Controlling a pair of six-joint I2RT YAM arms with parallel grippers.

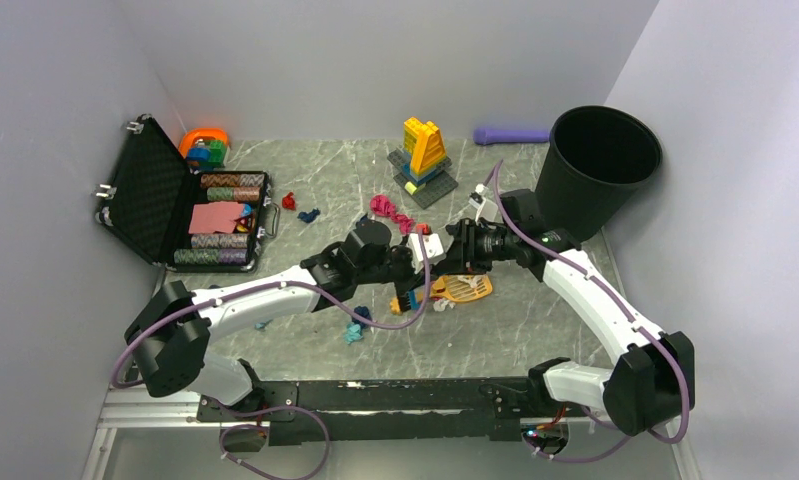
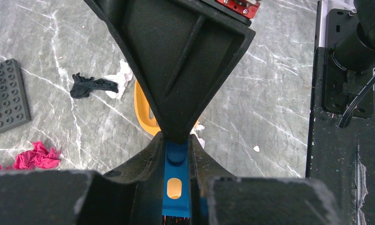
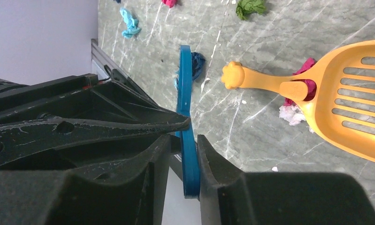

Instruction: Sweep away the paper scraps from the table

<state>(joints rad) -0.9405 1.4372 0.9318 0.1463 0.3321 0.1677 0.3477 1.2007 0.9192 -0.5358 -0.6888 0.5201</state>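
Observation:
Paper scraps lie scattered on the table (image 1: 535,330): pink (image 1: 390,210), red (image 1: 289,201), dark blue (image 1: 308,215) and teal (image 1: 353,333). The left wrist view shows a black scrap (image 2: 91,86) and a pink one (image 2: 35,157). The right wrist view shows teal (image 3: 129,23) and green (image 3: 250,7) scraps. My left gripper (image 1: 413,280) (image 2: 177,154) is shut on a blue brush (image 1: 405,300) (image 2: 177,183) above the table's middle. My right gripper (image 1: 437,255) (image 3: 184,150) meets it there, jaws around the brush handle (image 3: 185,93) with a narrow gap on one side.
An orange slotted scoop (image 1: 463,289) (image 3: 345,103) lies flat beside the grippers. A black bin (image 1: 600,160) stands at the back right. An open black case (image 1: 190,215) with poker chips is at the left, and a yellow-orange brick build (image 1: 425,155) at the back. The black rail (image 1: 375,395) runs along the near edge.

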